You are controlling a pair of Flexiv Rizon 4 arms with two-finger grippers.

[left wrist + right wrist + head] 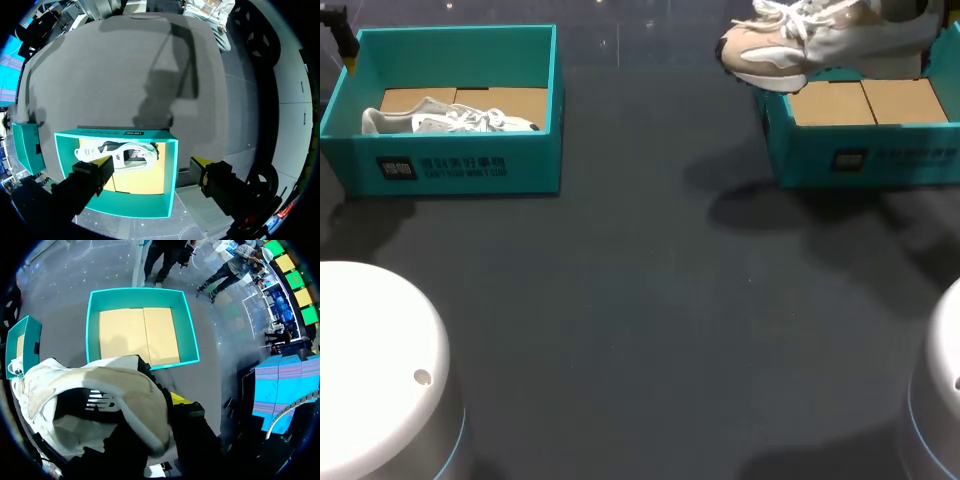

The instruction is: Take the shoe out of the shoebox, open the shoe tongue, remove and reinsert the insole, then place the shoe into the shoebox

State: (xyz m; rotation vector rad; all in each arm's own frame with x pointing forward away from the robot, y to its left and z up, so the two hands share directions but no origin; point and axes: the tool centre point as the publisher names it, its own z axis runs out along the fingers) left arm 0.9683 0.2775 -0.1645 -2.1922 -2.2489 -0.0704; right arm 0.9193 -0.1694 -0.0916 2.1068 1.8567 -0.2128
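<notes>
The right pincer (152, 417) is gripping the beige-and-white laced sneaker (800, 40) aloft over its empty teal cardboard shoebox (900, 160); tongue, insole and return are still waiting. The left pincer (152, 164) is hanging wide open.

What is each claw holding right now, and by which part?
The right gripper holds the beige shoe, seemingly by its heel end; the left gripper is open and empty.
</notes>
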